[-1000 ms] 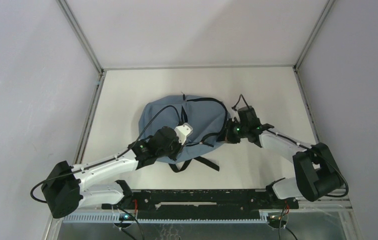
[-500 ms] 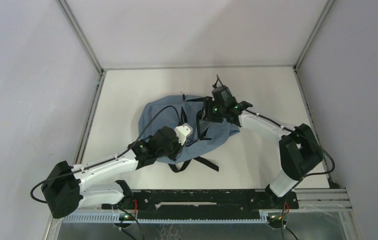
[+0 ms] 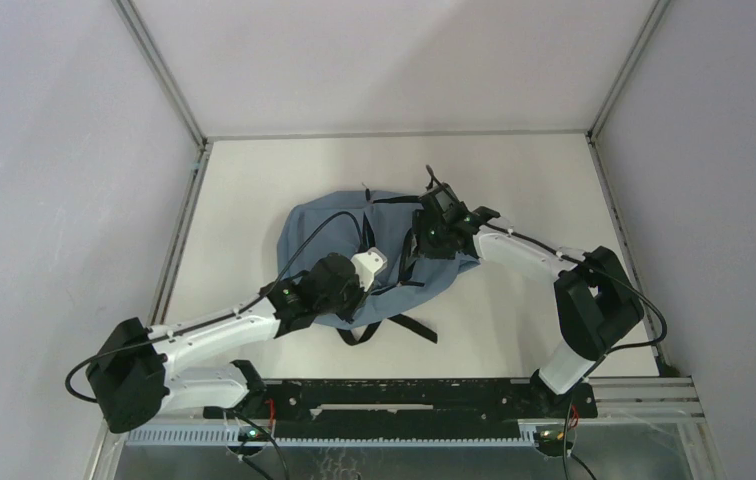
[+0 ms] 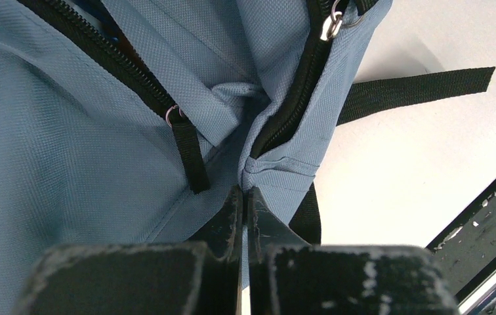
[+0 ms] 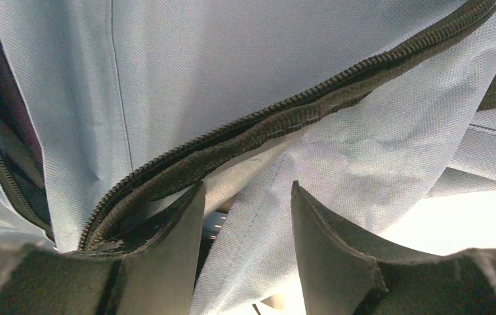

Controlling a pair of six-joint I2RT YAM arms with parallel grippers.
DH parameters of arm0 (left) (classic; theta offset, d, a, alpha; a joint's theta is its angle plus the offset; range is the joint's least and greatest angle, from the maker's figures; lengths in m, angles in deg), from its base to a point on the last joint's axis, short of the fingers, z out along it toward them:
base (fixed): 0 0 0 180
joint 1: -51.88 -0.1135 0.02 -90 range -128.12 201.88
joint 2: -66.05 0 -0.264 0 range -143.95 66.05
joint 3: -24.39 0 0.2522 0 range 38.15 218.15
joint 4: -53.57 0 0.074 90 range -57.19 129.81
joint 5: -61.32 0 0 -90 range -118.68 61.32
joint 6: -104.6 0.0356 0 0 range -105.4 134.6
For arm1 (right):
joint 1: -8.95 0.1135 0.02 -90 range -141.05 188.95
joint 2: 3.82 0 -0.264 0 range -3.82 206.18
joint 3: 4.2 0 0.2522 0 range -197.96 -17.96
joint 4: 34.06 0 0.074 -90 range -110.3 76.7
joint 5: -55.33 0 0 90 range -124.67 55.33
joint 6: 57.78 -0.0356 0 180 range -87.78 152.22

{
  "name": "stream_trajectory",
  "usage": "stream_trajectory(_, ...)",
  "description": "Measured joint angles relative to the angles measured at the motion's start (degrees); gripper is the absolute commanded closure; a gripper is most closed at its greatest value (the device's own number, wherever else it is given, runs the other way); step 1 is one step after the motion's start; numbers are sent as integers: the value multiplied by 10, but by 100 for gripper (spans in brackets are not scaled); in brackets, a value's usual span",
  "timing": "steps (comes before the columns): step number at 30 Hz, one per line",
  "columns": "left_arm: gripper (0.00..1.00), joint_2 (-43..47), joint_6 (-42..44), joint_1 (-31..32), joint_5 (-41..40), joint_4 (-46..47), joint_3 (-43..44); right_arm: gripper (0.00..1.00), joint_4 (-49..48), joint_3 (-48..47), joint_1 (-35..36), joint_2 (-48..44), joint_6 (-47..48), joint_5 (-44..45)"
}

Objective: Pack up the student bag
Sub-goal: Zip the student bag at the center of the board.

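Top external: white table (image 3: 254, 190), grey walls (image 3: 54, 150); left claw (image 4: 243, 194) pinches bag (image 3: 316, 224), right claw (image 5: 247, 191) spread

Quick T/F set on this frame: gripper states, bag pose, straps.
1. The left gripper is shut on the bag fabric. True.
2. The right gripper is clamped shut. False: its jaws stand open, with a fold of bag fabric between them.
3. The bag stands upright. False: it lies flat on the table.
4. A black strap lies out on the table beside the bag. True.
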Motion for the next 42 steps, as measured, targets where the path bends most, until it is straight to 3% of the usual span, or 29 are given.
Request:
stream_trajectory(8,100,-8,0,0,2,0,0,45,19,0,3,23,19,0)
stream_trajectory(21,100,-13,0,0,2,2,0,100,90,6,-6,-22,43,50)
stream_trajectory(34,100,-28,0,0,4,2,0,100,101,62,5,-88,32,64)
stream_trajectory(42,100,-35,-1,0,10,6,5,100,97,89,14,-246,0,124)
